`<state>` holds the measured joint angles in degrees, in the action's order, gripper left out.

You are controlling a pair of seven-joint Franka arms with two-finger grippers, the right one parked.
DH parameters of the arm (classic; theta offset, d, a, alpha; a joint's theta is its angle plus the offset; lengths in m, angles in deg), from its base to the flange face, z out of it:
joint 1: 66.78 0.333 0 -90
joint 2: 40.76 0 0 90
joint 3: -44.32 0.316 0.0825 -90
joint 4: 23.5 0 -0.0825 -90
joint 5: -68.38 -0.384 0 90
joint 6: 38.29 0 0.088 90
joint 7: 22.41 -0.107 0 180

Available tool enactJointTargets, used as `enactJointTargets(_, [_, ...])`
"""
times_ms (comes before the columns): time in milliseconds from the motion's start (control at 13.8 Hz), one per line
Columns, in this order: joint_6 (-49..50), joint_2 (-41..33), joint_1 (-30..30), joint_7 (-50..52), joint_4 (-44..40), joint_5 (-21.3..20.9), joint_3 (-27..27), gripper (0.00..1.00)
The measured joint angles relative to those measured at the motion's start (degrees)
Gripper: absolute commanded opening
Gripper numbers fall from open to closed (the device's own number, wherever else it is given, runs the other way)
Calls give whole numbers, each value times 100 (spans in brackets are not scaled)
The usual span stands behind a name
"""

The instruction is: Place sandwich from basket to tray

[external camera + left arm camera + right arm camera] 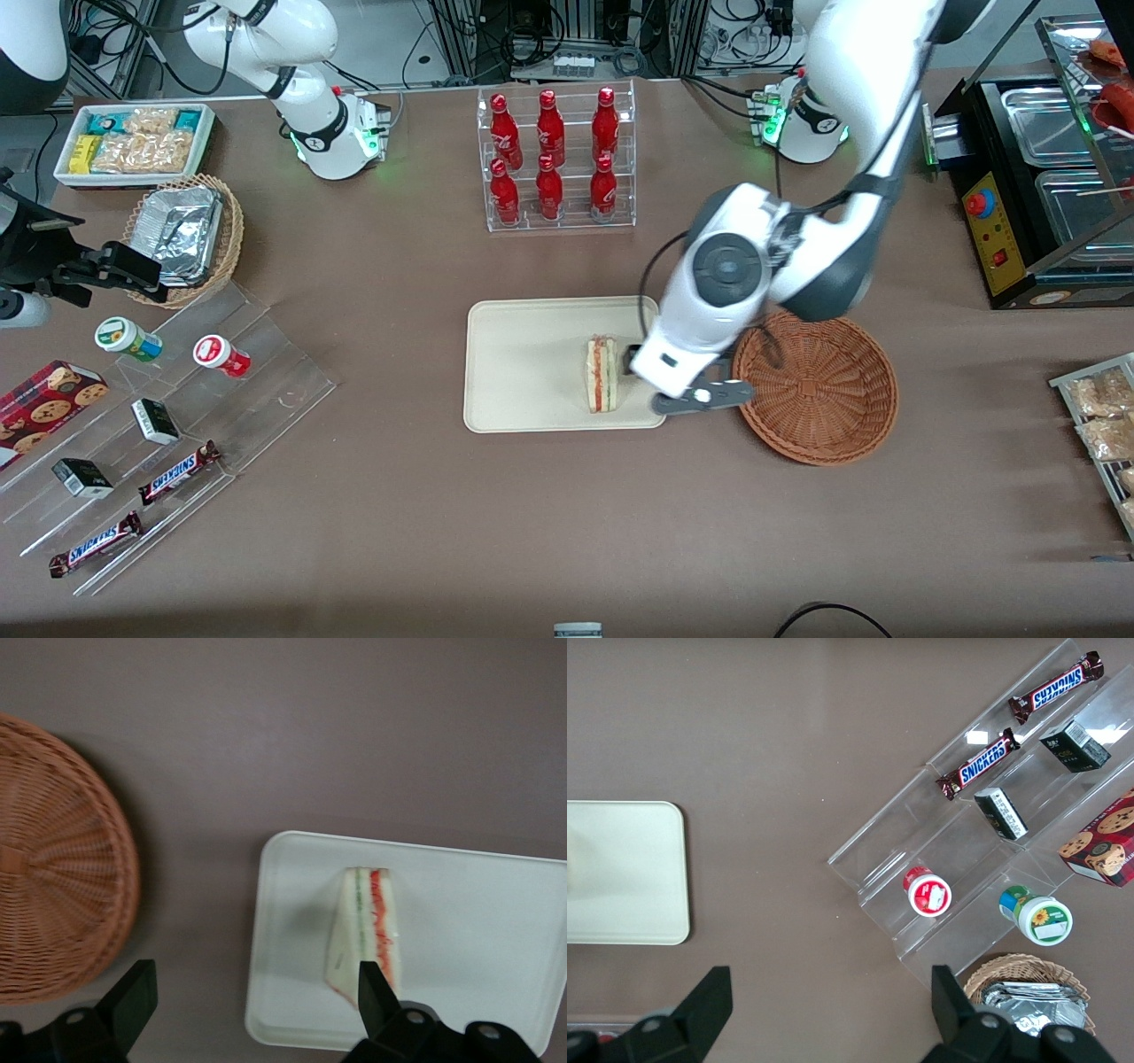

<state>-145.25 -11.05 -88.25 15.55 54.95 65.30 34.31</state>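
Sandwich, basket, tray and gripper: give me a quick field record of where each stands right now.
sandwich: standing on its edge on the tray, at the end nearest the basket, filling layers facing up
tray: flat on the table beside the basket, holds only the sandwich
basket: empty
gripper: open, above the tray's edge between sandwich and basket, gripping nothing
task status: sandwich appears placed
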Motion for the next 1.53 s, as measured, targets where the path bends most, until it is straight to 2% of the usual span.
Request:
enactJointTargets(509, [1009, -605, 836, -520, -1, 11, 10, 100])
enactJointTargets(1164, [2220, -1300, 1913, -1788, -2, 72, 18, 100])
enactJointTargets(1527, [2654, -1628, 2208, -2293, 63, 82, 19, 100])
